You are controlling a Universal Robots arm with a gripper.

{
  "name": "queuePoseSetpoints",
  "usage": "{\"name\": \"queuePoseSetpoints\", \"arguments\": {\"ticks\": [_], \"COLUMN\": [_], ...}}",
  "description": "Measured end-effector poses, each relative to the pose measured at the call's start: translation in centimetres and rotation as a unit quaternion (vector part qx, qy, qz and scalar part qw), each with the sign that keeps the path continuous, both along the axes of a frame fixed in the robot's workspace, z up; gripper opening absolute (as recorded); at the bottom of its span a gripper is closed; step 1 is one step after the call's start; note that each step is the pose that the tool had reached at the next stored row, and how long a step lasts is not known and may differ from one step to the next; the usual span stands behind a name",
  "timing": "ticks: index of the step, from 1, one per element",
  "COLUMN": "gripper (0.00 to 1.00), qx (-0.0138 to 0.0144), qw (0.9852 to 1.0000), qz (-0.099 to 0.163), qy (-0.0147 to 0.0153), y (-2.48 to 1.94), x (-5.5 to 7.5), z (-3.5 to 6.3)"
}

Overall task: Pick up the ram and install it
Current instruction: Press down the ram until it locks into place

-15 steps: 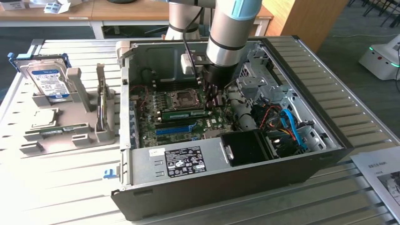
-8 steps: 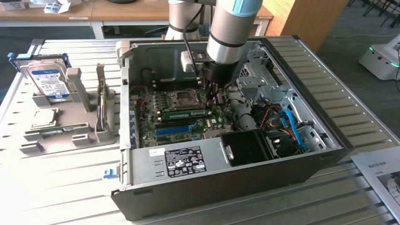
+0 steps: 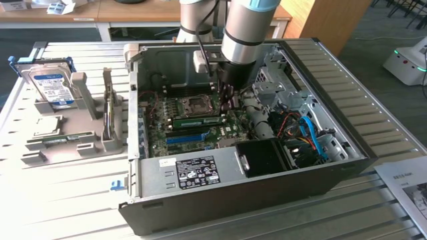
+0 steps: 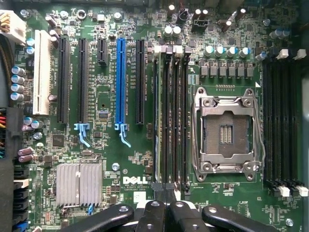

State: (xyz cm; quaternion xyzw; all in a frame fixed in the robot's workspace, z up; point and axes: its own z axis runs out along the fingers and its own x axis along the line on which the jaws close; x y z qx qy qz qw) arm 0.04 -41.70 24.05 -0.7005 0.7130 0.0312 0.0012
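The jaws are closing together above the motherboard (image 4: 125,164), inside the open computer case (image 3: 220,175) at the exterior view's centre. The ram (image 4: 157,111) is sitting edge-on in a memory slot beside the CPU socket (image 4: 227,130), just off the gripper (image 4: 166,203).

Green ram (image 3: 198,121) stands edge-up in its motherboard slot.

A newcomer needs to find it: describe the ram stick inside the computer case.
Take the open computer case and find the square CPU socket on its motherboard. Right beside the socket, toward the blue slot, sits the ram: a long, thin green stick on edge, where its neighbouring slots are black and empty.
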Motion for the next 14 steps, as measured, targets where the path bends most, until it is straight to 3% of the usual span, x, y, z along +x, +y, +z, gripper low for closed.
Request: {"name": "queuePoseSetpoints", "arguments": {"ticks": [10, 14], "gripper": [0.1, 0.1], "qx": [0.0, -0.0001], "qw": [1.0, 1.0], "qz": [0.0, 0.0], "qy": [0.0, -0.0001], "y": [0.0, 0.0], "x": [0.0, -0.75], "z": [0.21, 0.22]}}
